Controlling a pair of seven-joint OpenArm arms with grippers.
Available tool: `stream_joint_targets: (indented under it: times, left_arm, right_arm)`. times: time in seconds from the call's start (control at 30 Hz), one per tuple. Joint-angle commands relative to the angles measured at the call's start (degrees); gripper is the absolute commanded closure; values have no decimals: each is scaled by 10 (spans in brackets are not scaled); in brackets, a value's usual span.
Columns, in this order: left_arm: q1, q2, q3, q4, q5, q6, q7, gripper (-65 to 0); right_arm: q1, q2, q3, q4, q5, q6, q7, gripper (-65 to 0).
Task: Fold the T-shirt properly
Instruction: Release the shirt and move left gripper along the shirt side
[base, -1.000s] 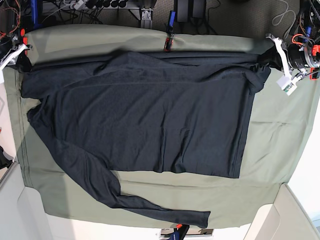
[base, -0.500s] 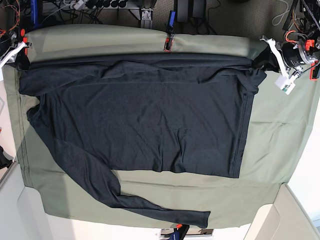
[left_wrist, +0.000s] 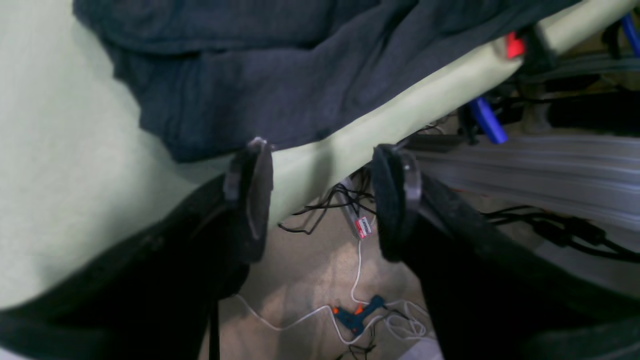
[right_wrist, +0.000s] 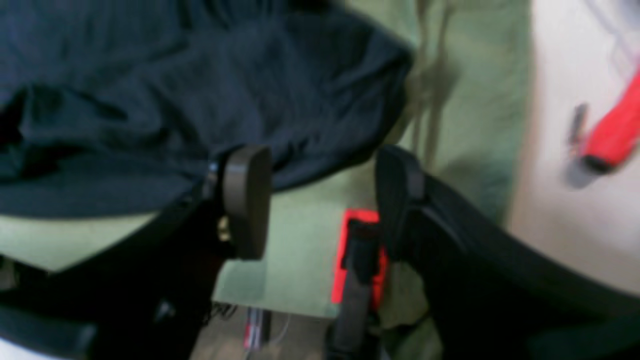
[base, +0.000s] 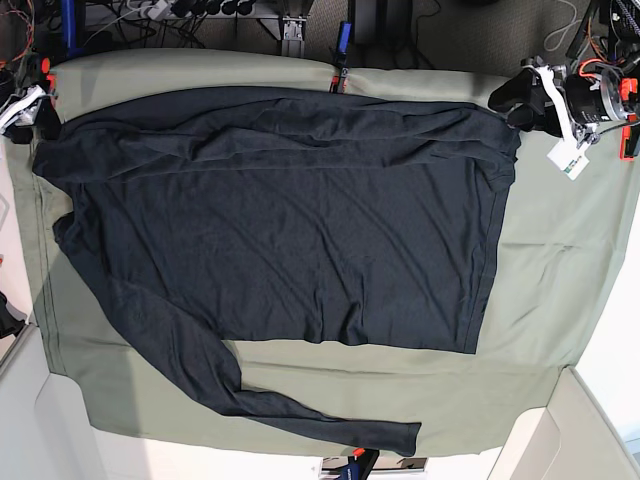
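Note:
The dark charcoal T-shirt (base: 280, 220) lies spread on the olive-green cloth (base: 560, 280), its far edge rumpled along the table's back and one long sleeve (base: 330, 425) trailing toward the front. At the back right corner of the shirt is my left gripper (base: 515, 100). In the left wrist view the left gripper (left_wrist: 322, 200) is open over the table edge, the T-shirt (left_wrist: 250, 75) just beyond its fingertips. My right gripper (base: 38, 115) sits at the shirt's back left corner. It is open (right_wrist: 322, 200), with the T-shirt (right_wrist: 200, 100) lying loose just ahead of it.
Red clamps (base: 336, 82) (right_wrist: 360, 255) hold the cloth at the back edge. Cables and a glue gun (left_wrist: 357, 315) lie on the floor behind the table. A white tag (base: 570, 158) hangs from the left arm. White bins (base: 590, 430) stand at the front corners.
Both grippers held the shirt's far edge at the back of the table, then opened and let go. The shirt now lies with its far edge slack.

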Motion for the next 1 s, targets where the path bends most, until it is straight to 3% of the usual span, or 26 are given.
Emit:
stream_joint_targets:
  times: [0.0,0.17,0.37,0.53,0.77,0.97]
  left_arm:
    - [-2,-17,-14,7,-22,-1,-6,-345]
    - [-17,-27,-42,7,-79,-1,-2,-345]
    - [-78,-29,-39,7,-73,-1,-15,-345]
    - [-122,-54,-12,-7,-51,-1,-31,-345]
    - [-173,-68,49,-56,-47,-1,-33,-345]
    - [-204,-68,66,-85,-15,-1,-51,-345]
  right_arm:
    - [5,12,17,16,15,-1,12,-336]
    - [42,12,40,20,24,-1,19,-336]
    - [139,12,40,-19,-21,-22,44,-336]
    - [253,12,26,-133,-48,-23,58,-336]
    - [397,11,-19,-326,-58,-21,76,-336]
    - [466,-2,-115,-390,-140,-22,106,-336]
